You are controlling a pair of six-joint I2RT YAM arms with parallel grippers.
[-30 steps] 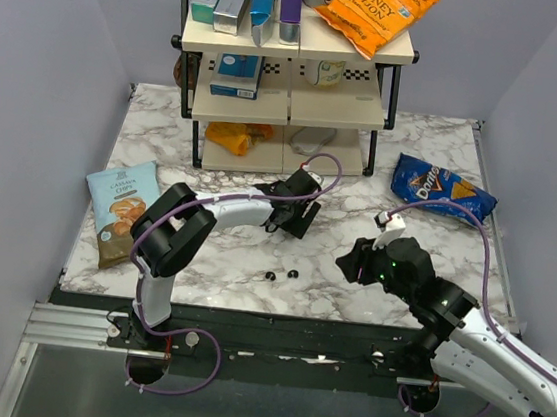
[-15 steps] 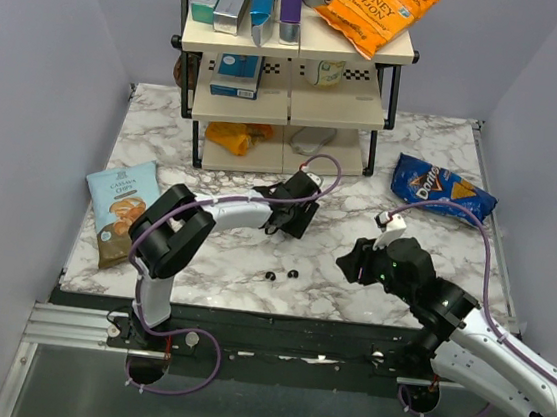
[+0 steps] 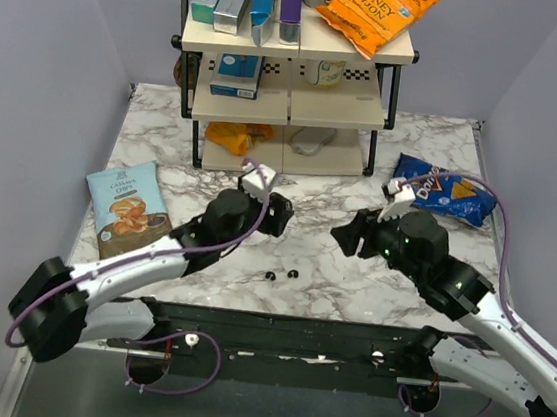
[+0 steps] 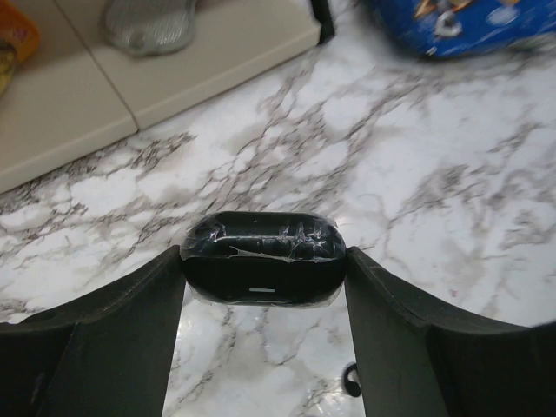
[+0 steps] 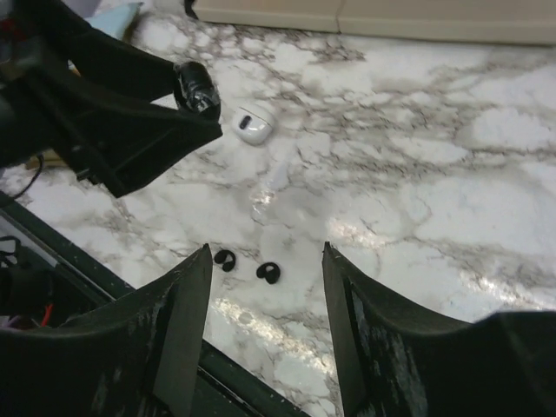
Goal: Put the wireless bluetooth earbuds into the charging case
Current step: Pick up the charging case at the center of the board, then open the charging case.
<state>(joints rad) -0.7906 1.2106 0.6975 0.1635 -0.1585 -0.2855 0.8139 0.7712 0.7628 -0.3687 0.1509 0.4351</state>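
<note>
The charging case (image 4: 263, 269), black, oval and wrapped in clear film, sits clamped between my left gripper's (image 4: 263, 261) fingers, held above the marble. In the top view this gripper (image 3: 276, 213) is at the table's middle. The right wrist view shows the case (image 5: 195, 87) at its tip. The two earbuds (image 3: 271, 275) (image 3: 293, 273) lie on the marble near the front edge. In the right wrist view they (image 5: 225, 260) (image 5: 268, 273) lie just beyond my right gripper (image 5: 268, 250), which is open and empty. My right gripper (image 3: 348, 239) hovers right of the earbuds. One earbud (image 4: 350, 380) shows by the left gripper's right finger.
A small white oval thing (image 5: 254, 124) lies on the marble beside the left gripper. A shelf rack (image 3: 289, 99) with snacks stands at the back. A blue Doritos bag (image 3: 442, 190) lies at the right and a chips bag (image 3: 125, 209) at the left. The black front rail (image 3: 275, 324) is close to the earbuds.
My left arm has dropped its elbow low to the near left, and its gripper has shifted slightly left. My right gripper has moved a little up and away from the front edge.
</note>
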